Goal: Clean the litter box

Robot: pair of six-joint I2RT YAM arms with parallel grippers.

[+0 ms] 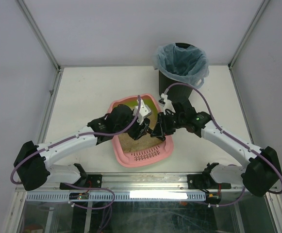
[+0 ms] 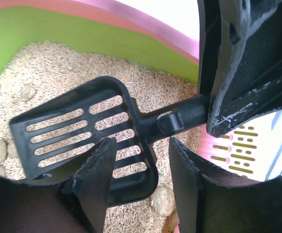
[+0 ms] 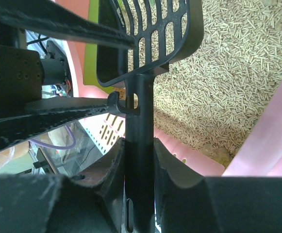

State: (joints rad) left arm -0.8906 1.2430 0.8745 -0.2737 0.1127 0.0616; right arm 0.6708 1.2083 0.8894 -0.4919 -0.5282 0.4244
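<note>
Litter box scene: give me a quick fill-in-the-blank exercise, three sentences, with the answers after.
1. The right pincer grips the scoop by its ___.
2. The litter box has a pink rim and a ___ inner wall.
3. The bin is lined with a pale ___ bag.

Missing words: handle; green; blue.

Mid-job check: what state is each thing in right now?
litter box: upright, holds litter with clumps.
scoop: over the litter, blade empty.
right gripper: shut on the scoop's handle.
left gripper: open, jaws either side of the scoop.
bin: upright, bag-lined, top open.
</note>
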